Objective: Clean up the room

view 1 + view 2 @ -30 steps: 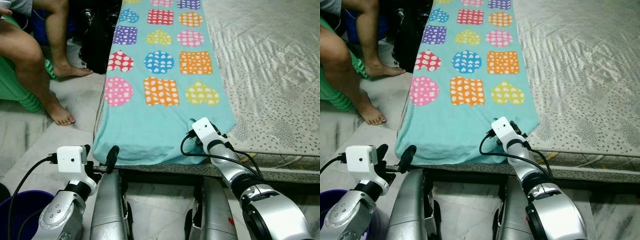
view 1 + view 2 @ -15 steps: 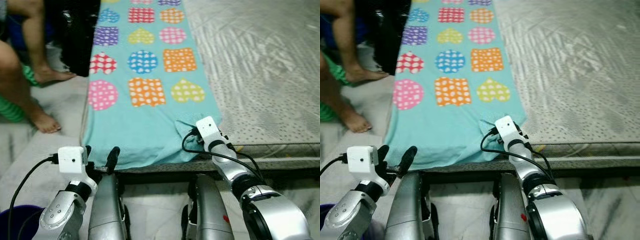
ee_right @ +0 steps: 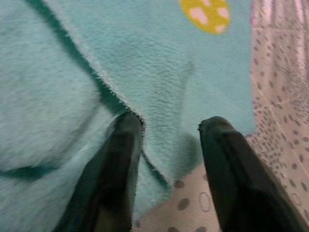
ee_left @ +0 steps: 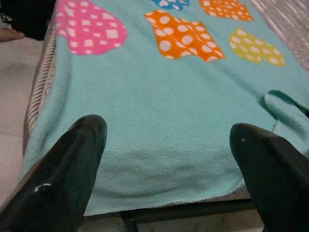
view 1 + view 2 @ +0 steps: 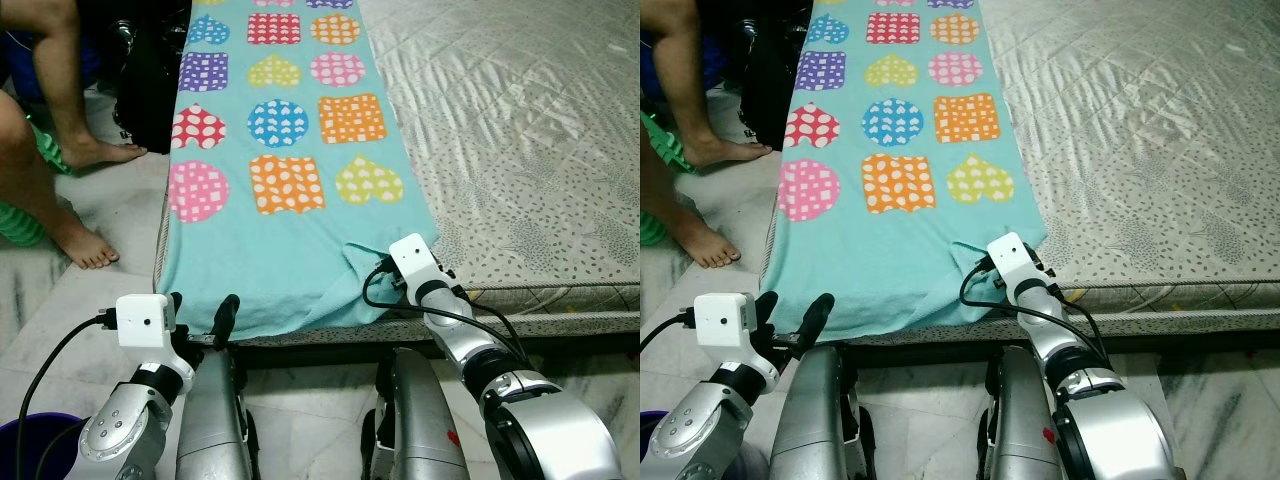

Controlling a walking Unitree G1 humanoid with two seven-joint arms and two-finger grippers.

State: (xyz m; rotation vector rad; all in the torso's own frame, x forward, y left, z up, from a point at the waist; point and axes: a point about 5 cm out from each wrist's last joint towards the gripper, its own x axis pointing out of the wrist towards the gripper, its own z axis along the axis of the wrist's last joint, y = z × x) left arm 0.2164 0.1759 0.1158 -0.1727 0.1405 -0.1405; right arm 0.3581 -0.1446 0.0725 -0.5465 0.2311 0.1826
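Teal blanket (image 5: 290,230), folding step: our right gripper (image 3: 166,140), fingers spread, straddles its rumpled corner; left gripper (image 4: 169,159) spread nearby. Next, we pinch.

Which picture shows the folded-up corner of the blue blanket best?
The right wrist view: the folded corner sits close up between the right gripper fingers. The eye views show it small beside that gripper; the left wrist view catches it at the picture's edge.

A teal blanket (image 5: 270,260) with dotted hearts, circles and squares lies along the quilted mattress (image 5: 520,130). The right gripper (image 5: 385,270) rests at its bunched near corner; the left gripper (image 5: 200,318) hangs just beside the hem. A person's bare feet (image 5: 85,250) stand on the floor
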